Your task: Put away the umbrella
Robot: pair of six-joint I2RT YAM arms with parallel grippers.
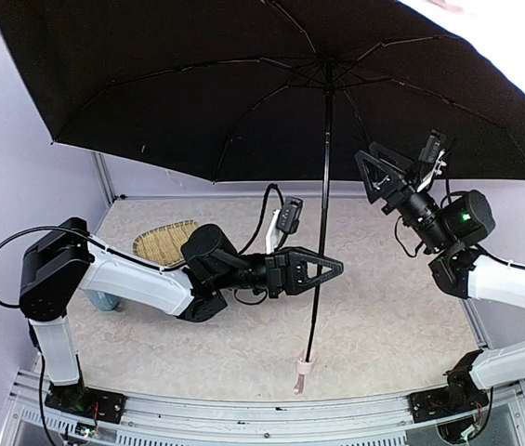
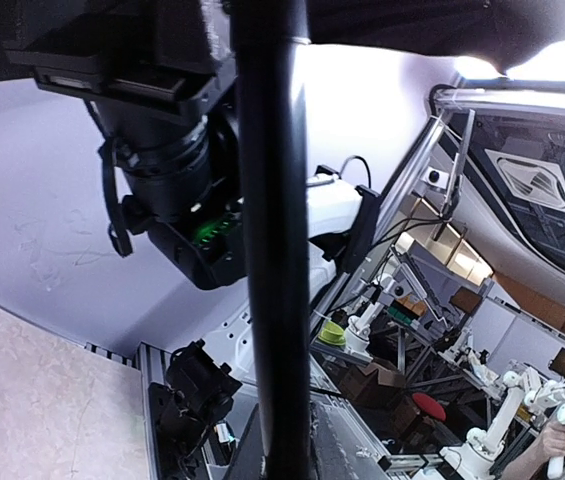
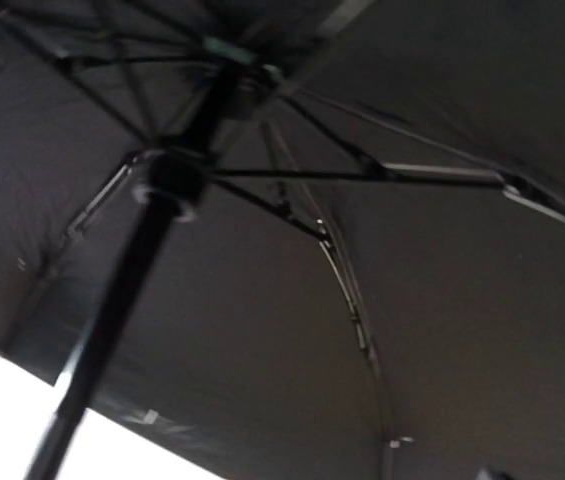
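Observation:
The umbrella (image 1: 243, 84) stands open over the table, its black lining facing down. Its thin black shaft (image 1: 324, 186) runs down to the small pale pink handle (image 1: 305, 365) near the front edge. My left gripper (image 1: 318, 269) is shut on the shaft above the handle. In the left wrist view the shaft (image 2: 267, 240) fills the middle, and the gripper (image 2: 284, 440) clamps it at the bottom. My right gripper (image 1: 383, 172) is raised to the right of the shaft, empty and apparently open, pointing up at the canopy. The right wrist view shows the ribs and runner (image 3: 167, 185), not its own fingers.
A woven bamboo tray (image 1: 164, 240) lies at the back left behind my left arm. A pale blue object (image 1: 104, 299) sits partly hidden under the left arm. The canopy covers most of the upper view. Walls enclose the table on the left and back.

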